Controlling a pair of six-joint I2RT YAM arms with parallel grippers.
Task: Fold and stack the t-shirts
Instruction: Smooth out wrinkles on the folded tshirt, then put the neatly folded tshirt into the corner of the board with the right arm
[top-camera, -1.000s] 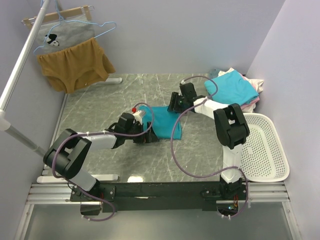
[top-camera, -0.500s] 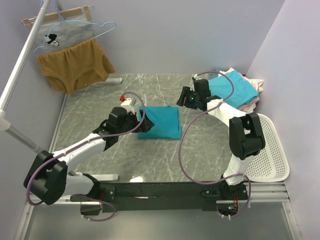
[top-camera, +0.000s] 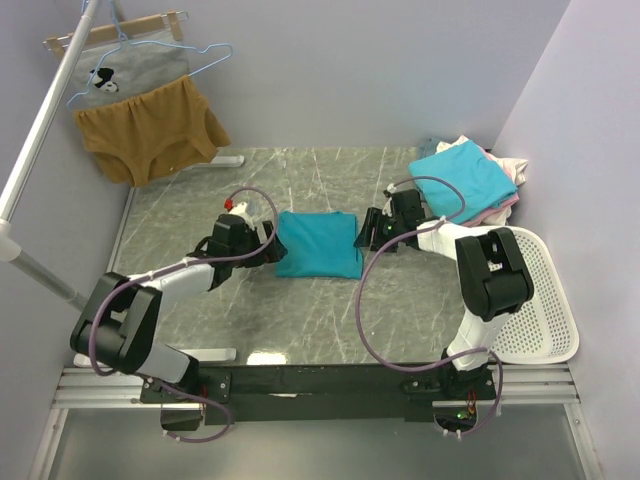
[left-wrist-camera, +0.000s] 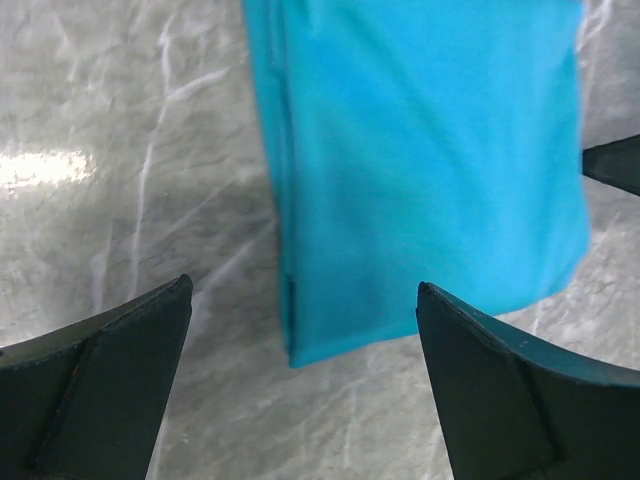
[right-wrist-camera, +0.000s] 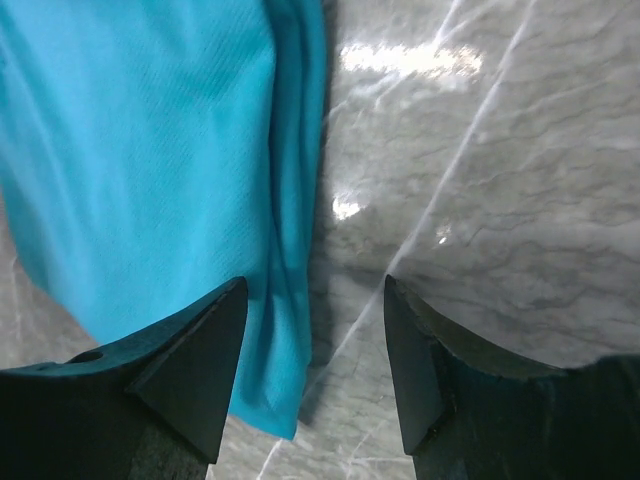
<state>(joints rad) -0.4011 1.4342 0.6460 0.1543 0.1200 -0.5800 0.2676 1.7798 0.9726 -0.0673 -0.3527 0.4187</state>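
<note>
A folded teal t-shirt (top-camera: 319, 243) lies flat in the middle of the marble table; it also shows in the left wrist view (left-wrist-camera: 420, 160) and the right wrist view (right-wrist-camera: 150, 170). My left gripper (top-camera: 268, 244) is open and empty at the shirt's left edge. My right gripper (top-camera: 369, 230) is open and empty at the shirt's right edge, its fingers (right-wrist-camera: 190, 370) astride the folded edge. A pile of t-shirts sits at the back right, a lighter turquoise one (top-camera: 462, 178) on top, with white and pink ones under it.
A white basket (top-camera: 530, 300) stands at the right edge. A mustard-brown garment (top-camera: 150, 130) and a grey printed one (top-camera: 120, 75) hang on a rail at the back left.
Both grippers have let go of the teal shirt. The left gripper moved back to the shirt's left edge, the right came to its right edge. The shirt now lies flat and squared.
</note>
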